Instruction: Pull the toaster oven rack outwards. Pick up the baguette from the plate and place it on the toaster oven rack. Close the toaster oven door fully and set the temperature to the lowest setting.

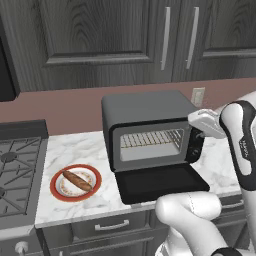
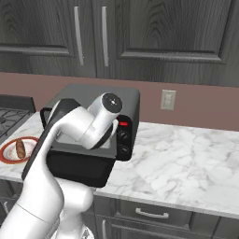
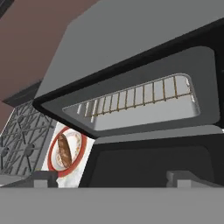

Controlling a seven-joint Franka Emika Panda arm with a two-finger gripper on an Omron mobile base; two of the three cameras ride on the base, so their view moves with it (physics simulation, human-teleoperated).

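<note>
The black toaster oven (image 1: 145, 107) stands on the marble counter, and its door (image 1: 160, 182) lies folded down flat in front. Inside the cavity sits the golden-brown wire rack (image 1: 150, 139) (image 3: 140, 96). My gripper (image 1: 195, 147) hangs at the right side of the oven's opening, above the door's right end. It is open, with its fingertips (image 3: 46, 179) far apart and nothing between them. On the red-rimmed plate (image 1: 54, 186), left of the oven, lies the brown baguette (image 1: 77, 180) (image 3: 64, 150). The oven's knobs (image 2: 123, 135) and red light show in the right base view.
A gas stove (image 1: 15, 170) borders the plate on the left. Dark cabinets hang overhead, and a wall outlet (image 2: 168, 99) sits behind the oven to its right. The marble counter (image 2: 186, 158) stretches bare to the right of the oven.
</note>
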